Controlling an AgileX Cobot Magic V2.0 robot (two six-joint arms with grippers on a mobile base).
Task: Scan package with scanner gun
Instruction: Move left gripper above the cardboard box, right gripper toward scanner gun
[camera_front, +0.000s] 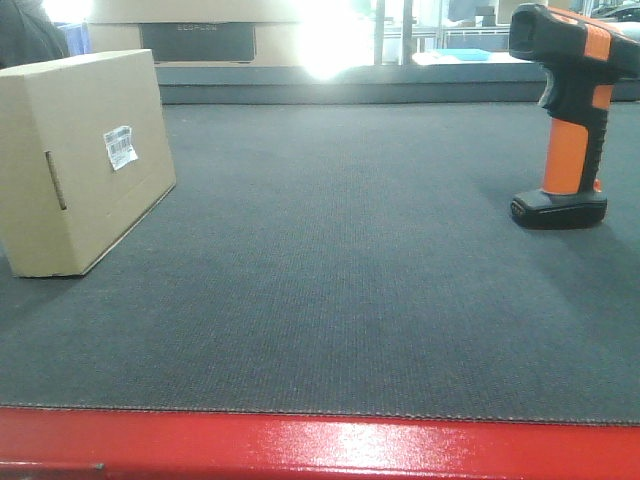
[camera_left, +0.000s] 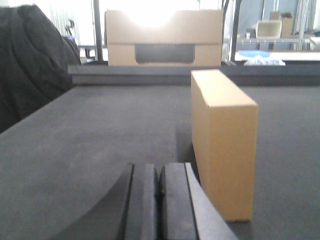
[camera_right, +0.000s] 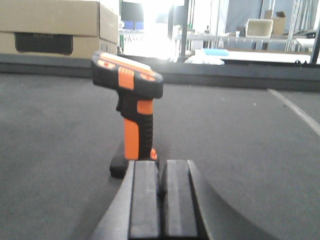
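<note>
A tan cardboard package (camera_front: 80, 160) stands on edge at the left of the dark grey mat, with a white barcode label (camera_front: 121, 147) on its side. It also shows in the left wrist view (camera_left: 222, 137), just ahead and right of my left gripper (camera_left: 159, 170), which is shut and empty. An orange and black scanner gun (camera_front: 567, 110) stands upright on its base at the right. In the right wrist view the scanner gun (camera_right: 132, 107) stands just ahead of my right gripper (camera_right: 159, 167), which is shut and empty. Neither gripper shows in the front view.
A red table edge (camera_front: 320, 445) runs along the front. A raised dark ledge (camera_front: 400, 85) borders the mat's far side, with a large cardboard box (camera_left: 165, 37) behind it. A dark fabric shape (camera_left: 27, 65) sits at the left.
</note>
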